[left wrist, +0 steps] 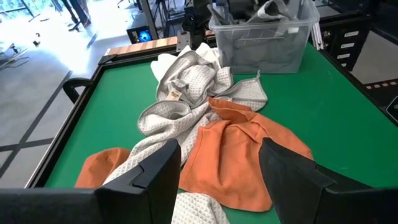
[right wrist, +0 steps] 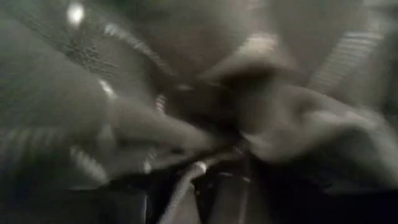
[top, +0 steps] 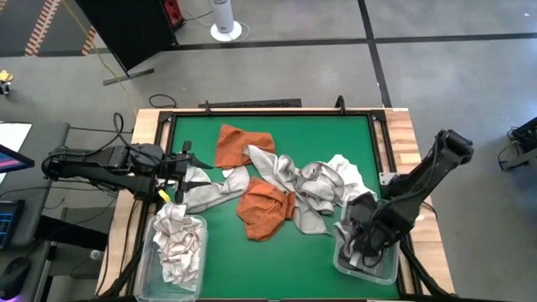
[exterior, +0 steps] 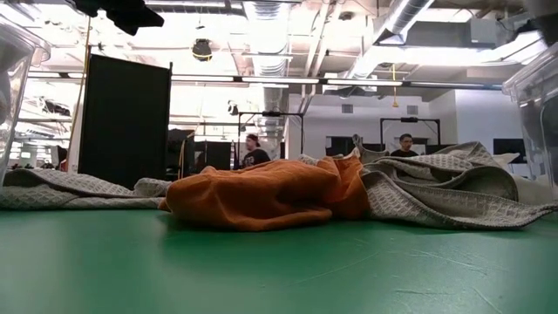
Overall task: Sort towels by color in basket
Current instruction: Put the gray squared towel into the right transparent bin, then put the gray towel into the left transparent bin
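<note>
Your left gripper (left wrist: 217, 180) hangs at the table's left edge with its fingers about half open and nothing between them, facing the pile. Directly ahead of it lies a rust orange towel (left wrist: 239, 155), bunched up on the green table (top: 201, 134) and lying partly over a grey waffle towel (left wrist: 186, 87); a second orange towel (top: 243, 144) sits toward the far side. Pale towels (top: 323, 184) are heaped through the middle, tangled together. A clear bin (top: 178, 250) at the near left already holds checked cloth. Your right gripper (top: 362, 239) is down inside the clear bin (top: 394, 270) at the near right, among dark grey cloth; you cannot tell from any view whether its fingers are apart or closed. In my judgement the towels are light, limp and non-fragile, but they will drag neighbours along when lifted. Take the nearest orange one by a raised fold or free corner, clear of the grey cloth.
</note>
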Robot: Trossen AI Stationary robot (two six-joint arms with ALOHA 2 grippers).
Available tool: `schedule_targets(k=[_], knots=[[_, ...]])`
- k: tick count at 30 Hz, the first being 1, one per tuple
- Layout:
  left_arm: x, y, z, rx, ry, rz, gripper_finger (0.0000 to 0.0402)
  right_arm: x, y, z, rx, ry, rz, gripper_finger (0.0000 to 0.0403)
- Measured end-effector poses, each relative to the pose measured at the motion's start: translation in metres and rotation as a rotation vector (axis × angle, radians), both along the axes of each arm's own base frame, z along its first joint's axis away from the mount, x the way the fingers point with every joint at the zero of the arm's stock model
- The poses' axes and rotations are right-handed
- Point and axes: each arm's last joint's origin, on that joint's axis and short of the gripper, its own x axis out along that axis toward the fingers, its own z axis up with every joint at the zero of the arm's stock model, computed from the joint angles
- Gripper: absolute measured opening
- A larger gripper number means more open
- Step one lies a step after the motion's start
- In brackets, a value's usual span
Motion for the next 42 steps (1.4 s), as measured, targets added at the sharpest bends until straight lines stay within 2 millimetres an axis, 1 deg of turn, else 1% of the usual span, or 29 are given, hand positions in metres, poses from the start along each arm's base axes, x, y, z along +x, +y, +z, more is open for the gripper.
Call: schedule_targets(k=[5, 9, 12, 16, 19, 22, 26, 30, 34, 37, 39, 42], knots=[[0.0, 0.0, -0.001, -0.002, 0.006, 0.001, 0.0208, -0.011, -0.01, 0.048, 0.028, 0.001, -0.083, 0.0241], [0.0, 0.0, 0.0, -0.003, 0.005, 0.001, 0.0208, -0.019, -0.019, 0.079, 0.036, 0.004, -0.093, 0.0241], [0.0, 0.0, 0.0, 0.001, 0.003, 0.0, 0.0208, -0.022, -0.028, 0.102, 0.027, -0.079, -0.114, 0.0241], [0.0, 0.0, 0.001, 0.005, -0.013, 0.003, 0.0208, -0.012, -0.045, 0.125, -0.031, -0.269, -0.131, 0.0241], [0.001, 0.0, 0.003, 0.016, -0.032, 0.003, 0.0208, 0.0, -0.059, 0.132, -0.119, -0.345, -0.143, 0.024], [0.002, 0.0, 0.005, 0.018, -0.054, 0.003, 0.0208, 0.02, -0.073, 0.128, -0.181, -0.334, -0.15, 0.024], [0.002, 0.0, 0.005, 0.017, -0.055, 0.004, 0.0208, 0.056, -0.089, 0.118, -0.223, -0.334, -0.136, 0.024], [0.002, 0.0, 0.005, 0.024, -0.056, 0.002, 0.0208, 0.092, -0.107, 0.107, -0.259, -0.369, -0.062, 0.024], [0.002, 0.0, 0.005, 0.02, -0.056, 0.003, 0.0208, 0.123, -0.123, 0.094, -0.291, -0.39, -0.021, 0.024], [0.002, 0.0, 0.005, 0.02, -0.055, 0.003, 0.0208, 0.145, -0.134, 0.077, -0.265, -0.362, -0.002, 0.0239], [0.002, 0.0, 0.005, 0.022, -0.056, 0.003, 0.0208, 0.158, -0.141, 0.06, -0.213, -0.305, 0.037, 0.0239], [0.002, 0.0, 0.006, 0.021, -0.062, 0.003, 0.0208, 0.174, -0.149, 0.033, -0.189, -0.204, 0.113, 0.0239]])
